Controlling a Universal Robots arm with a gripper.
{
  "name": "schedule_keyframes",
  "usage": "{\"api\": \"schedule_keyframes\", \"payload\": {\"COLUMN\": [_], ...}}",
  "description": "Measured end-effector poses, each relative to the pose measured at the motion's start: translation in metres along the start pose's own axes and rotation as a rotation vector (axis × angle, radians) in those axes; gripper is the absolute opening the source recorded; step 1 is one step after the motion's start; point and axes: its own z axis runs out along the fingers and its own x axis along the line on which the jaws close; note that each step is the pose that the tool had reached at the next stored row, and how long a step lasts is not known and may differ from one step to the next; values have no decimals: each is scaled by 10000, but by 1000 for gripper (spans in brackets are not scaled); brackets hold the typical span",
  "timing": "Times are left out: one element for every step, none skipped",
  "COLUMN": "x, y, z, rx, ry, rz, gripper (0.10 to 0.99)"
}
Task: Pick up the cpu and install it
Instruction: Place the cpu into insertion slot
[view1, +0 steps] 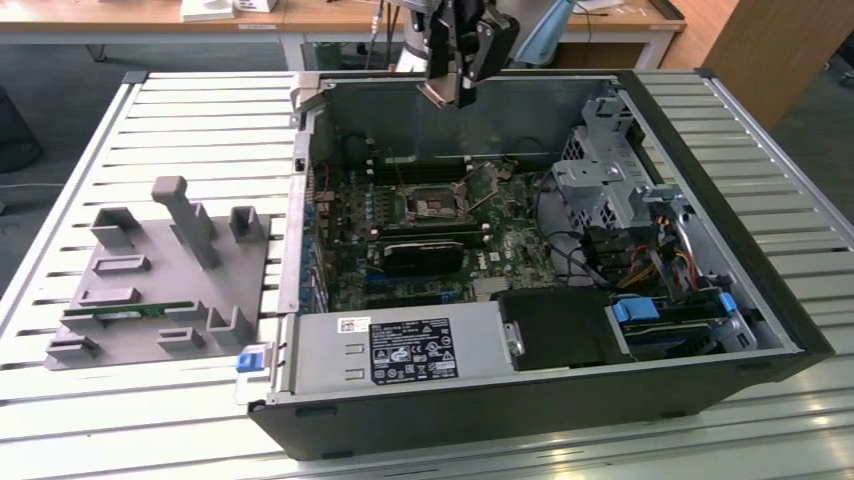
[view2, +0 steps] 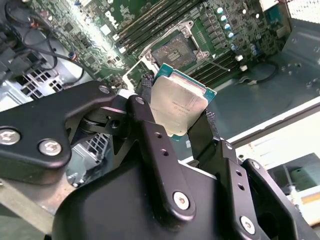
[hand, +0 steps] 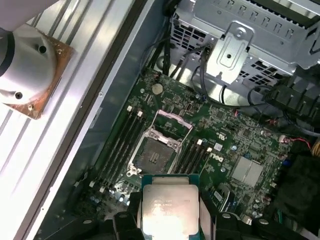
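Observation:
My gripper (view1: 451, 92) hangs above the back wall of the open computer case (view1: 747, 300), shut on the cpu (view2: 179, 102). The cpu is a small square chip with a shiny silver top and a green edge, pinched between the two black fingers (view2: 150, 135) by opposite sides. In the first wrist view the cpu (hand: 170, 207) sits just short of the open socket (hand: 155, 156) on the green motherboard, well above it. In the exterior view the socket (view1: 434, 207) lies below and in front of the gripper. Its metal frame stands open.
Memory slots (hand: 122, 137) flank the socket. A black block (view1: 424, 255) sits in front of it, a metal drive cage (view1: 607, 180) and cables to the exterior view's right, and the power supply (view1: 400, 350) at the front. A grey tray (view1: 160, 290) holding a green memory stick (view1: 120, 312) lies to the left.

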Motion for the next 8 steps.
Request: {"api": "schedule_keyframes", "payload": {"x": [0, 0, 0, 0, 0, 0, 0, 1], "y": [0, 0, 0, 0, 0, 0, 0, 0], "z": [1, 2, 2, 3, 4, 4, 5, 5], "rx": [-3, -5, -7, -9, -11, -13, -15, -16], "ry": [-7, -14, -21, -27, -34, -40, -45, -50], "rz": [153, 305, 452, 594, 749, 892, 1028, 1147], "gripper": [541, 541, 541, 541, 541, 541, 541, 541]}}
